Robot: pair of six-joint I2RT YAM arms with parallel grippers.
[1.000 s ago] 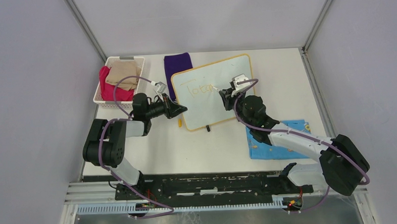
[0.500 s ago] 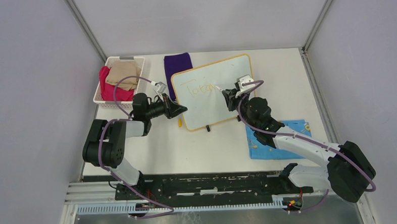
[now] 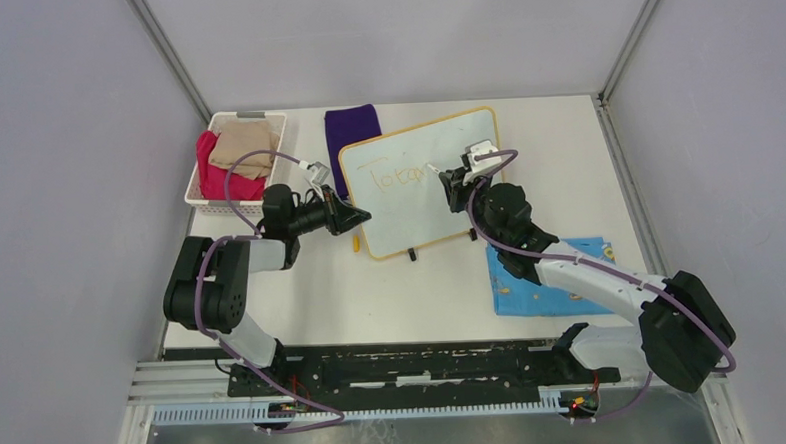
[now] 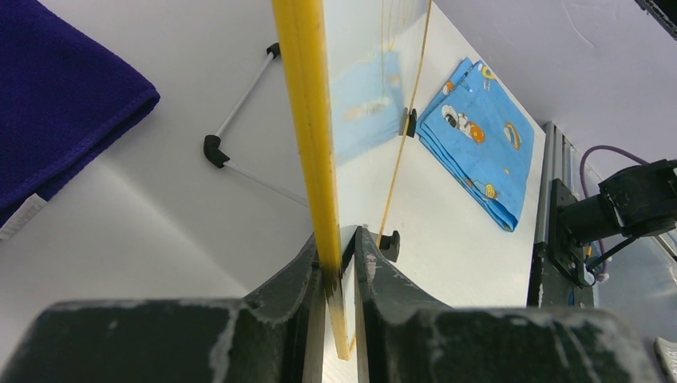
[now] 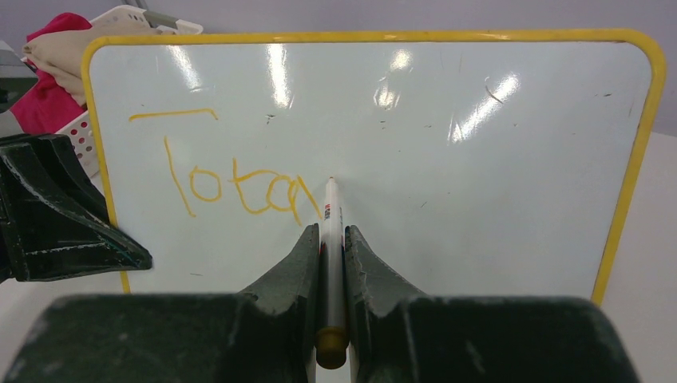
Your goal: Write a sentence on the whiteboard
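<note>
The whiteboard (image 3: 423, 196) stands tilted on the table, with a yellow frame (image 4: 307, 120) and a glossy white face (image 5: 479, 159). My left gripper (image 3: 361, 218) (image 4: 339, 239) is shut on its left edge, low down. My right gripper (image 3: 449, 184) (image 5: 332, 231) is shut on a white marker (image 5: 332, 211) with a yellow end. The marker's tip touches the board's face just right of the writing. The sentence (image 5: 239, 187) (image 3: 395, 176) is yellow and reads roughly "Totan". The left fingers (image 5: 56, 207) show dark at the board's left side in the right wrist view.
A white basket (image 3: 195, 186) with red and beige cloths sits at the back left. A purple cloth (image 3: 350, 129) (image 4: 56, 88) lies behind the board. A blue cartoon-print cloth (image 3: 551, 275) (image 4: 479, 136) lies at the right, under my right arm. A small yellow piece (image 3: 356, 244) lies by the board's foot.
My right gripper has moved slightly right and up across the board with the marker, and the yellow writing has grown by a stroke or two. The left arm has held still.
</note>
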